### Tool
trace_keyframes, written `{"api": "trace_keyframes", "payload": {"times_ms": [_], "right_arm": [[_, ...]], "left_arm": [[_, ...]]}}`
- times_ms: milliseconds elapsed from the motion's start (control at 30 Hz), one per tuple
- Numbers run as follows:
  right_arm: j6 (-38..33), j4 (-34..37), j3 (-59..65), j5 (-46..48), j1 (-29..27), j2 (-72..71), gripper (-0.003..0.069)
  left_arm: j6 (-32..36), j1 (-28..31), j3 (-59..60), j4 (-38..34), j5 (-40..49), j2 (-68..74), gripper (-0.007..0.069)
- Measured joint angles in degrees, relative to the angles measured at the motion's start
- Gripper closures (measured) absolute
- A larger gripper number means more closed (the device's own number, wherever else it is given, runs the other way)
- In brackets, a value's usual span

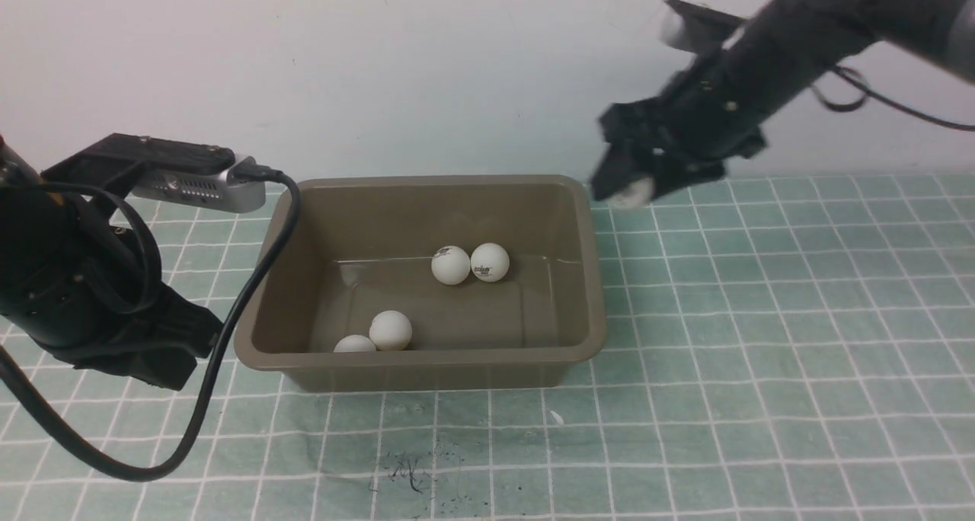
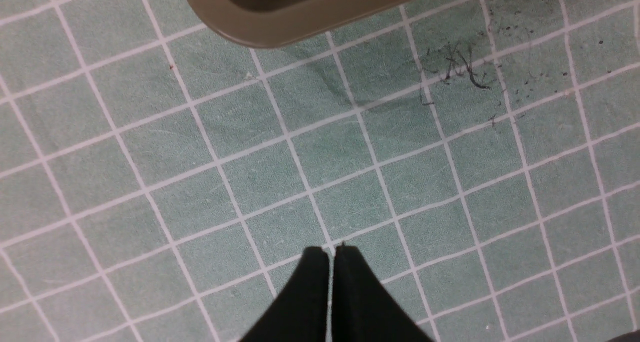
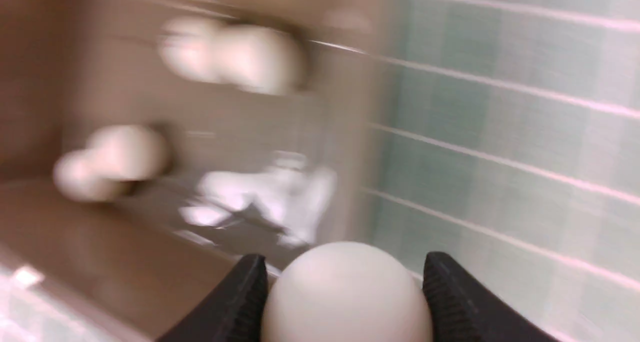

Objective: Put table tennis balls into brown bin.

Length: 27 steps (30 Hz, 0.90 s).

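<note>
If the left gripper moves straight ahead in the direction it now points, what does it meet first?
Most likely the green checked cloth; the shut left gripper aims at bare cloth short of the olive-brown plastic bin. Depth is uncertain.

Item 1: your desk (image 1: 800,460), covered edge to edge by a pale green cloth (image 1: 762,315) ruled with white lines into squares, lying flat.
Item 2: a patch of black scribble marks (image 1: 411,475) with scattered dark specks, on the cloth toward your near side.
Item 3: a small white fleck (image 1: 557,417), just beyond those marks.
Item 4: a plain off-white wall (image 1: 381,64), behind.
</note>
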Motion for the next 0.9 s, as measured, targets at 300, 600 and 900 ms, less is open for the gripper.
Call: {"api": "trace_keyframes", "payload": {"times_ms": [300, 600, 900], "right_arm": [[-3.70, -0.57, 0.12, -3.75, 4.55, -0.57, 0.0076], [6.75, -19.51, 3.93, 4.32, -1.83, -22.05, 0.0606], [14.01, -22.53, 27.25, -4.07, -1.70, -58.92, 0.0671]], "left_arm": [[-0.26, 0.00, 0.00, -1.23, 0.71, -0.12, 0.0629], [-0.21, 0.00, 0.00, -1.49, 0.78, -4.84, 0.0629], [0.17, 0.00, 0.55, -2.35, 0.59, -9.30, 0.0629]]}}
